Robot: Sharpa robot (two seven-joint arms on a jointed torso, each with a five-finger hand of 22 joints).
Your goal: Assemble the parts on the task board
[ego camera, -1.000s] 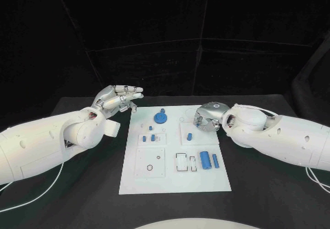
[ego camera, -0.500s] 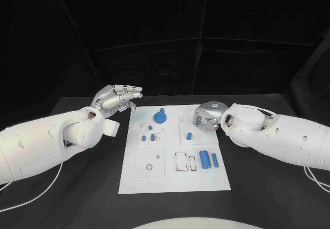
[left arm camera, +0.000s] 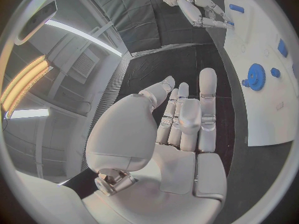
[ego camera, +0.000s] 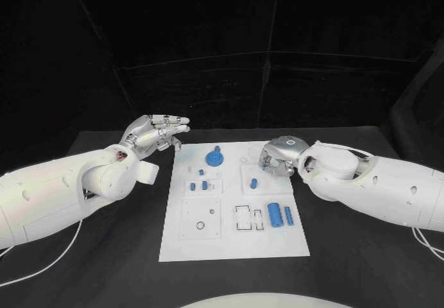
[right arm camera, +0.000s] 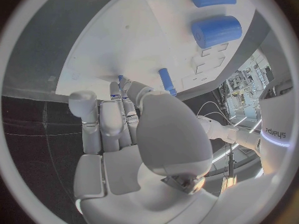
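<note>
Since the earlier frames, little had moved: both hands kept their stations, the right one shifted only slightly. Left hand [ego camera: 155, 133]: one, raised off the far left corner of the task board [ego camera: 236, 242], fingers [left arm camera: 207, 109] straight and slightly apart, holding nothing. Task board: one white plate, mid-table. Blue parts on it, left to right: small pegs, three, in the far half; gear with upright knob [ego camera: 215, 157], one, at the far edge; short pin [ego camera: 255, 184], one; thick cylinder [ego camera: 274, 215], one; slim bar [ego camera: 289, 216], one, just beside the cylinder. Right hand [ego camera: 278, 157]: one, over the board's far right edge, fingers curled inward; contents could not be told.
</note>
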